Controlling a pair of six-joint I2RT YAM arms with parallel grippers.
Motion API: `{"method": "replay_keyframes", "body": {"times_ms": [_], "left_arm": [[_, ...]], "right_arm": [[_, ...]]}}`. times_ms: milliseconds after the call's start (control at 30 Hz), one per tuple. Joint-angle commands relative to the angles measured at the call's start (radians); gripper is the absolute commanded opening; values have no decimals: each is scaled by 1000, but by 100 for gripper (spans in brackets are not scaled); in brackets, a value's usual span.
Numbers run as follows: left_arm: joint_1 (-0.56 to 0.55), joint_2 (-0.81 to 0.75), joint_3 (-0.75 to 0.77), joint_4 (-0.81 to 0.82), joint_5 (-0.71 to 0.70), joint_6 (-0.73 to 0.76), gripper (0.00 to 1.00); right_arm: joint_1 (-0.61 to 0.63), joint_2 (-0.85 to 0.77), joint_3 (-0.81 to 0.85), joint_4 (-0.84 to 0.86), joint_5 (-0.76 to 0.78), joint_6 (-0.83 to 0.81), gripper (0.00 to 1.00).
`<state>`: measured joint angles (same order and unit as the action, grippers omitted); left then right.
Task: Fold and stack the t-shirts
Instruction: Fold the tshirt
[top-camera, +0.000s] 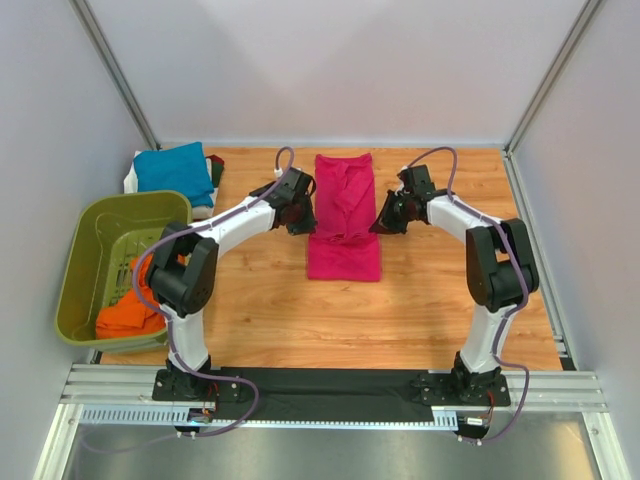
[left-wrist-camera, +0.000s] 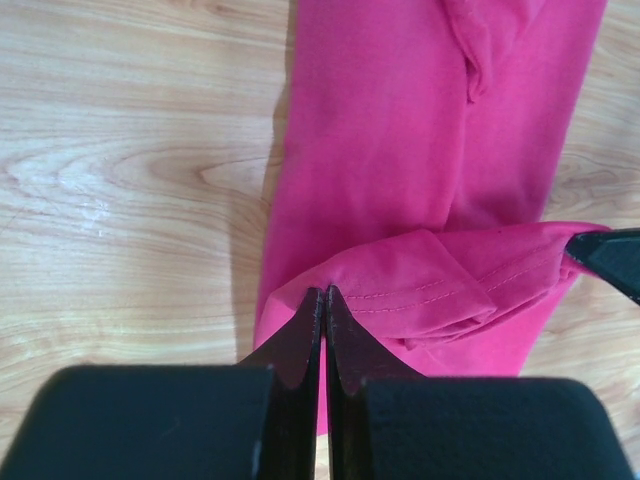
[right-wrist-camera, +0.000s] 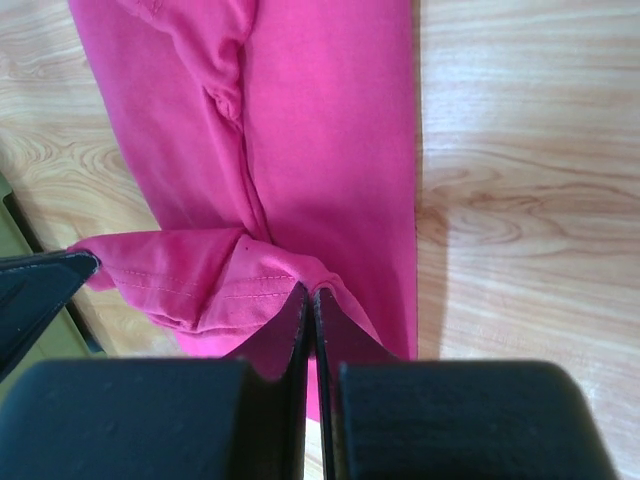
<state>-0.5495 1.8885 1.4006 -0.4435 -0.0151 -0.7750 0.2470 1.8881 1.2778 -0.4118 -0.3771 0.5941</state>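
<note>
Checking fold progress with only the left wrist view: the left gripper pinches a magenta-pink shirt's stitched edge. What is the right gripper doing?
Observer: The right gripper is shut on that same magenta-pink cloth t-shirt, at the edge's other end.
Reviewer: Anything stacked yet?
Observer: One folded teal-blue cloth t-shirt lies at the far left corner.
Reviewer: More waiting?
Observer: Orange cloth t-shirts lie in the olive-green plastic basket, left.

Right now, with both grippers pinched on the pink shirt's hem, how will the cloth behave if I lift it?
Likely floppy: the pink shirt sags and wrinkles between the left gripper and right gripper. Probably light, since thin pinches hold its hem up. The rest should drag over the wooden table rather than hold shape.
</note>
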Motion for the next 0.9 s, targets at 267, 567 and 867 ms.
{"method": "replay_keyframes", "body": {"times_ms": [267, 567, 867], "left_arm": [[16, 43, 90, 8, 9, 31, 0], [28, 95, 120, 19, 9, 31, 0], [43, 153, 190, 15, 70, 71, 7]], "right_arm": [[-14, 49, 112, 24, 0, -33, 0], [-20, 114, 143, 19, 6, -33, 0], [-28, 143, 199, -25, 17, -46, 4]]}}
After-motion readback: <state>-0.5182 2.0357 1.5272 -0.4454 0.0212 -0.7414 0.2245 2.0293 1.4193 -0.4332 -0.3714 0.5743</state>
